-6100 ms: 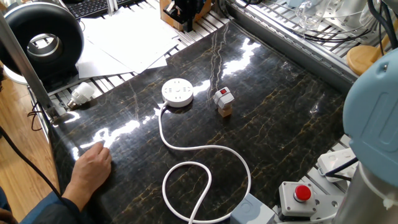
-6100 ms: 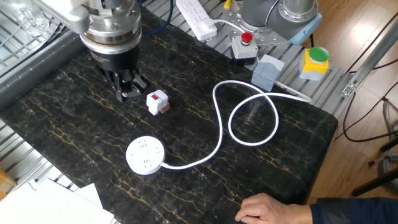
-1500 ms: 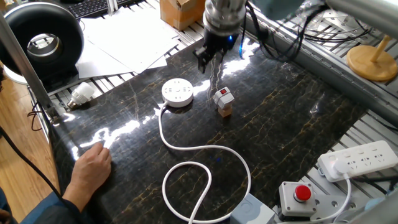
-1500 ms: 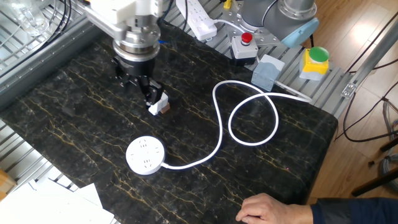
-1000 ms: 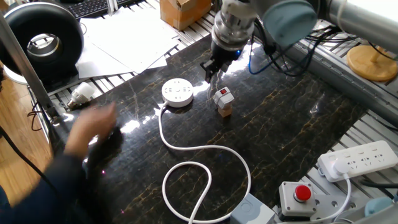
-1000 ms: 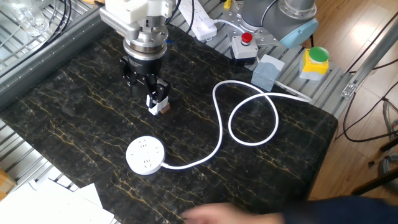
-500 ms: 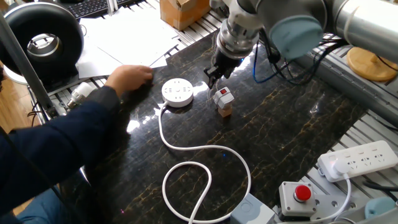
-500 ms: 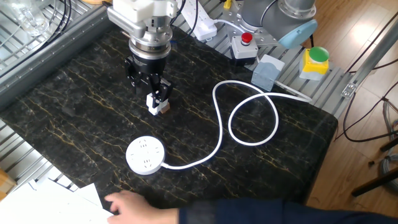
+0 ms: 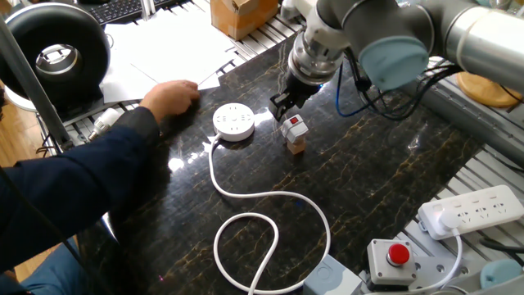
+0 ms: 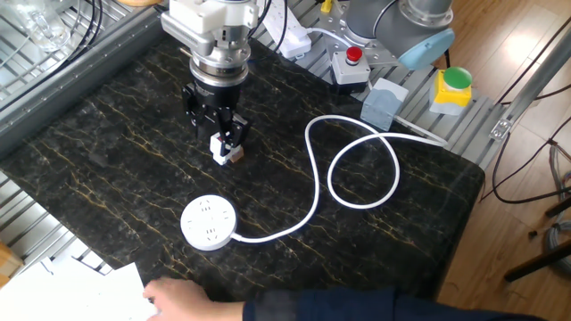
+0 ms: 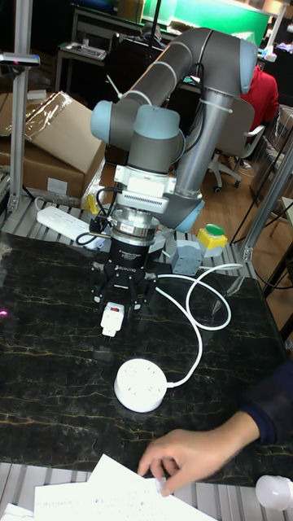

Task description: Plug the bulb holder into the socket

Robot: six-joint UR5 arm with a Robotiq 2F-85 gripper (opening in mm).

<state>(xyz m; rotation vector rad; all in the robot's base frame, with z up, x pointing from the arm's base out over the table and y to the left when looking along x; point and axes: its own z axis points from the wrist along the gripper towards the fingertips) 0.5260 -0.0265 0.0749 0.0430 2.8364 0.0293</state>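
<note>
- On the left of one fixed view, a person's hand (image 9: pixel 170 97) is resting on the dark marble table (image 9: pixel 385 164) near the sheets of paper (image 9: pixel 164 49); you are watching it lie well apart from the gripper.
- Next, the socket (image 9: pixel 233 121) is lying flat, holes up, its white cord (image 9: pixel 270 221) looping toward the near edge.
- Just right of the socket, the bulb holder (image 9: pixel 294 133) is standing upright, long axis vertical, red switch showing.
- The gripper (image 10: pixel 219 125) is hanging directly over the bulb holder, fingers apart and flanking its top; whether the pads are touching it you cannot tell.
- Judging ahead, you are needing a straight descent and a closing grasp.
- No containers are figuring here.
</note>
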